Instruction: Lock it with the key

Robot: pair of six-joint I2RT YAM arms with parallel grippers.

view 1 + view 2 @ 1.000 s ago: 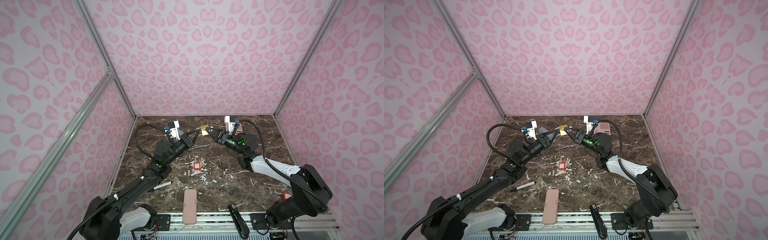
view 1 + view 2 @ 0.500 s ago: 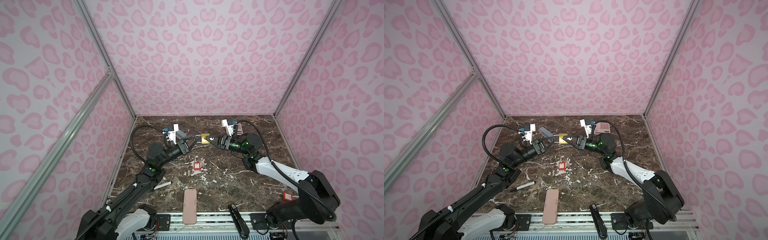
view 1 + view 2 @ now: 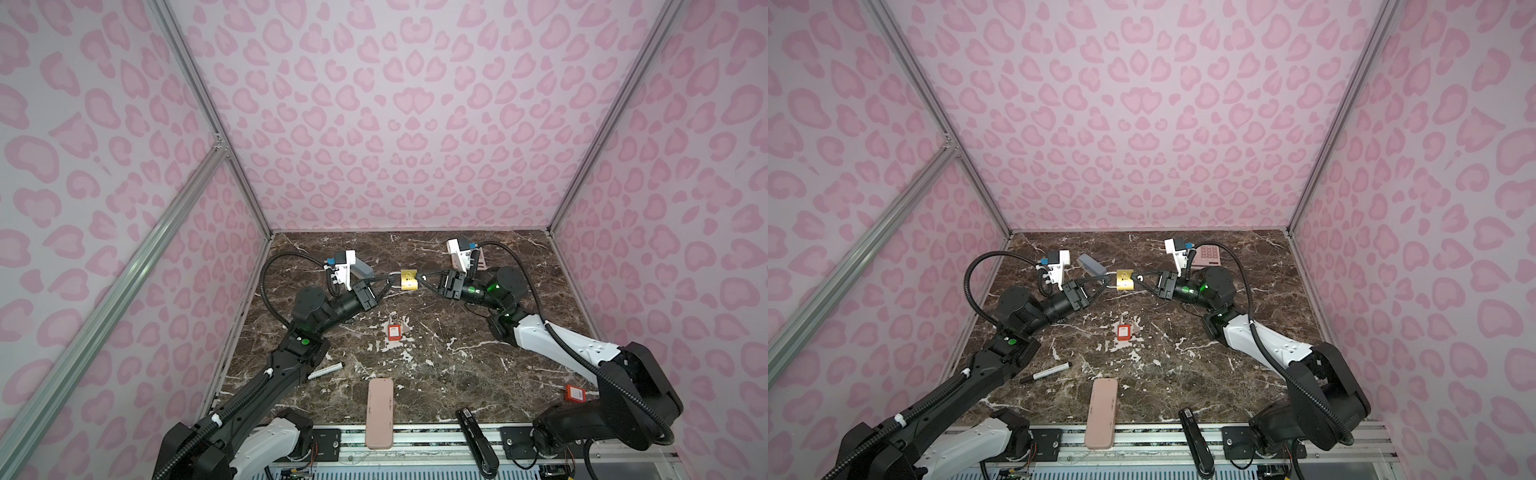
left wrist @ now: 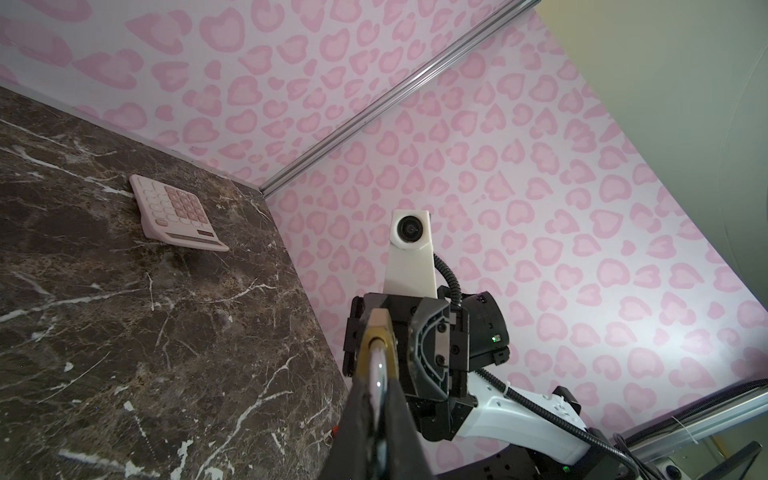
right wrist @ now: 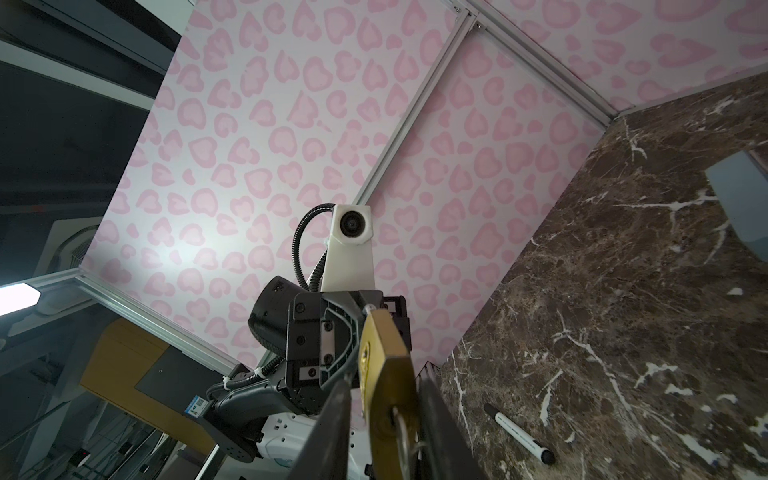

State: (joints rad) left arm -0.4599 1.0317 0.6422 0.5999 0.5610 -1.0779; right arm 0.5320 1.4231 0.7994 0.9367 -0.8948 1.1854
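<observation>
While left gripper [image 3: 388, 281] stays pinched on shackle [image 4: 378, 370], brass padlock [image 3: 409, 279] hangs about as high as a second ago, mid-air over marble table [image 3: 436, 332]. Right gripper [image 3: 424, 279] wrist has rolled. Its fingers straddle lock's key end, key [image 5: 402, 432] seated in keyhole. Pinching or merely flanking, cannot tell. Likely re-grip mid-turn, locking unfinished.

Both arms reach forward, forearms angled inward, so the left gripper [image 3: 387, 281] and right gripper [image 3: 424, 279] face tip to tip. The left's jaws pinch tight on the padlock [image 3: 409, 280] shackle. The right's stand slightly apart, straddling its opposite end.
</observation>
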